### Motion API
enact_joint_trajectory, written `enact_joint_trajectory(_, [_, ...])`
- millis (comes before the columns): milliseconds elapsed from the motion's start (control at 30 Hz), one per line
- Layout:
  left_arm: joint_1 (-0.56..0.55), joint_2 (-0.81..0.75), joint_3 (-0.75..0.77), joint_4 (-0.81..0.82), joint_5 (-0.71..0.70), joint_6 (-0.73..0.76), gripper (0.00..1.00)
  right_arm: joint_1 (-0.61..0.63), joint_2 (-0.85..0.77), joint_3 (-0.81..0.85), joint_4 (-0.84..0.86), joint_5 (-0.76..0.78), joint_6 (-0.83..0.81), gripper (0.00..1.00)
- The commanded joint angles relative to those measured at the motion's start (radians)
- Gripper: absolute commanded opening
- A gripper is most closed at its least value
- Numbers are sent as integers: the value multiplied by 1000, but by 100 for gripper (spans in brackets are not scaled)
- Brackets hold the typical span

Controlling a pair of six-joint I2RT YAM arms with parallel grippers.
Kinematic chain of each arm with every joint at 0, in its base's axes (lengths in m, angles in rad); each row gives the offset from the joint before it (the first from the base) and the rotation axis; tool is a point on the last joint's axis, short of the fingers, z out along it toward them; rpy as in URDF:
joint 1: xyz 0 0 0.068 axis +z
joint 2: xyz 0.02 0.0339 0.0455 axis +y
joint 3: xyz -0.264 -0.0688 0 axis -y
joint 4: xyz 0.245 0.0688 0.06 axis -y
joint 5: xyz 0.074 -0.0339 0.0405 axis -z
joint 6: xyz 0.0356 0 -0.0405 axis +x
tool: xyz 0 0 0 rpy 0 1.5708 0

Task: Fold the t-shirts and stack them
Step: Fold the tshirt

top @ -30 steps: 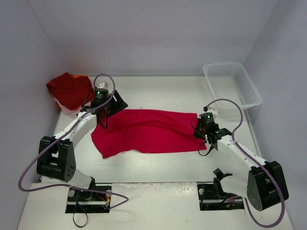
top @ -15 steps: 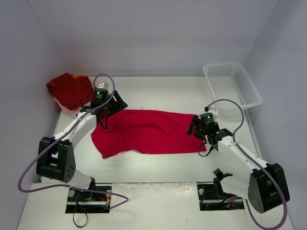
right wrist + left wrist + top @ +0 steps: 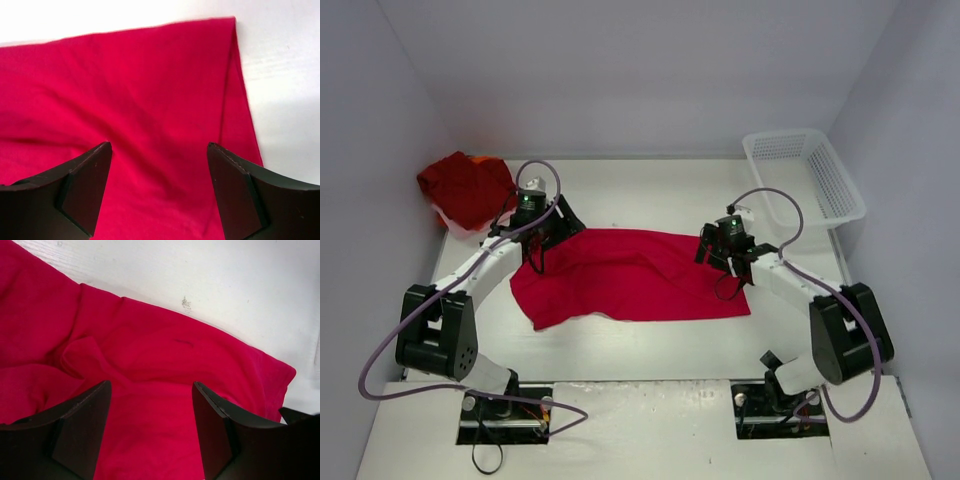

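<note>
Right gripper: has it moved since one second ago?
Yes. The right gripper has moved left and slightly toward the far side, away from the basket, and is now over the right end of the shirt.

The t-shirt (image 3: 630,275) is plain crimson, the bundle (image 3: 465,188) darker red, table (image 3: 660,190) and mesh basket (image 3: 835,180) white.

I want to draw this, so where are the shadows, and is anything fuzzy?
Top view: soft, even light with no glare, and only a faint shadow along the near edge of the spread shirt on the table. Left wrist view: the cloth is fairly sharp, but the left gripper's fingers, close to the lens, look a bit soft-edged. Right wrist view: a grey shadow darkens the table right of the shirt.
</note>
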Motion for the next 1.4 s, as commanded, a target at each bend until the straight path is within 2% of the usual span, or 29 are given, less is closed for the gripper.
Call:
enact_joint_trajectory(0, [-1,-48,12,40,-10,15,60,9,61,79,94,22,-23,73])
enact_joint_trajectory(267, [-1,-55,-24,52,-4,13,60,-3,132,132,116,85,-43,72])
enact_joint_trajectory(667, [15,-52,-19,40,-4,24,60,-37,261,143,193,36,-6,72])
enact_joint_trajectory(1167, [19,-66,-27,45,13,12,60,-87,95,73,128,68,-12,71])
enact_joint_trajectory(1367, [19,-69,-34,45,13,11,60,-87,114,60,122,73,-4,70])
